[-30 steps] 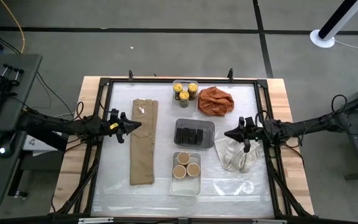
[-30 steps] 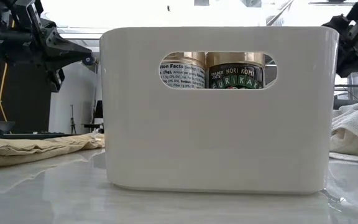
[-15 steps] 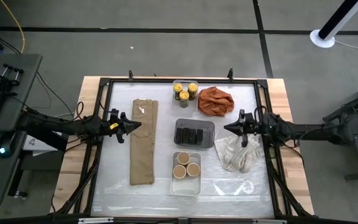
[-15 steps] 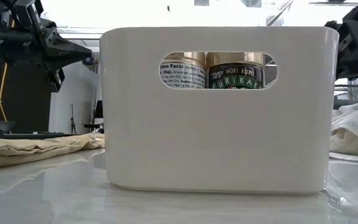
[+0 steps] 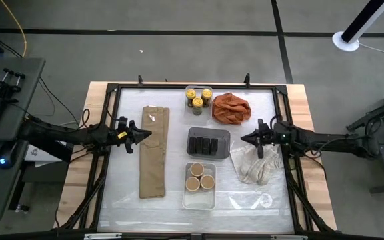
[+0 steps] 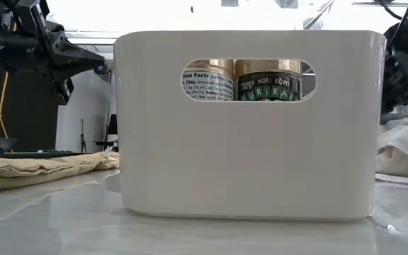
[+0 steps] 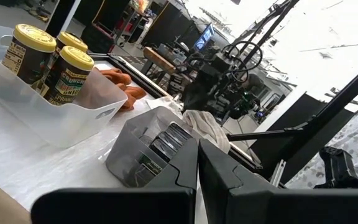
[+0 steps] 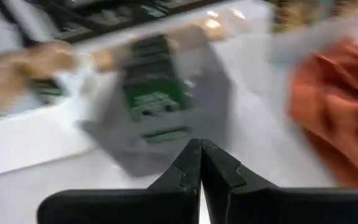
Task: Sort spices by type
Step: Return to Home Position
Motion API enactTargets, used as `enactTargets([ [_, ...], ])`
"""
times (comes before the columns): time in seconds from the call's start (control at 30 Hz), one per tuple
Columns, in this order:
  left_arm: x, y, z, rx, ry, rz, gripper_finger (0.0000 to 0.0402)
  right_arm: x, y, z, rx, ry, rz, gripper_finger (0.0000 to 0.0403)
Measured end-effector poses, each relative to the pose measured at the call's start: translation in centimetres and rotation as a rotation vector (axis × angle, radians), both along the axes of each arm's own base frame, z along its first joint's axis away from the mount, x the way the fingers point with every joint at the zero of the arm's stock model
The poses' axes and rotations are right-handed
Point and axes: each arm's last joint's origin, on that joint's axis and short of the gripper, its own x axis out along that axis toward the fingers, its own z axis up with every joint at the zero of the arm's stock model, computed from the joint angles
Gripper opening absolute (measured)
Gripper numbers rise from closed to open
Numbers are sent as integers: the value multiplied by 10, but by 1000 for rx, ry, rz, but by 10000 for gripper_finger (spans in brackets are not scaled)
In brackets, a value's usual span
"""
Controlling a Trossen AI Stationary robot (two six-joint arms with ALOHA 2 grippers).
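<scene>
Three yellow-lidded jars (image 5: 197,97) stand in a clear tray at the far middle, also in the left wrist view (image 7: 48,59). Four dark tins (image 5: 209,143) sit in a grey tray at the centre. Three tan-topped tubs (image 5: 199,181) stand in a white tray (image 6: 250,120) near the front. My left gripper (image 5: 147,133) hovers shut over a folded tan cloth, left of the tins. My right gripper (image 5: 243,139) hovers shut just right of the grey tray (image 8: 157,99), touching nothing.
A folded tan cloth (image 5: 155,152) lies on the left half. An orange cloth (image 5: 231,108) is bunched at the far right, and a white cloth (image 5: 255,165) lies under my right gripper. A black frame (image 5: 112,90) rims the table.
My right arm has swung toward the table's near edge behind its wrist. Its gripper has rolled and tipped a little downward while staying shut beside the grey tray. The spices and cloths have kept their places.
</scene>
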Motion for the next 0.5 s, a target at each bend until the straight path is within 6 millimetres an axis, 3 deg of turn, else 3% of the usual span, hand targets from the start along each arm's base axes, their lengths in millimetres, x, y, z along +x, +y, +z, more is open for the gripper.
enactTargets([
  [0.23, 0, 0, 0, 0, 0, 0, 1, -2, -6, -3, -88, 53, -201, 0],
  [0.5, 0, 0, 0, 0, 0, 0, 1, -2, -6, -3, -62, 48, -215, 3],
])
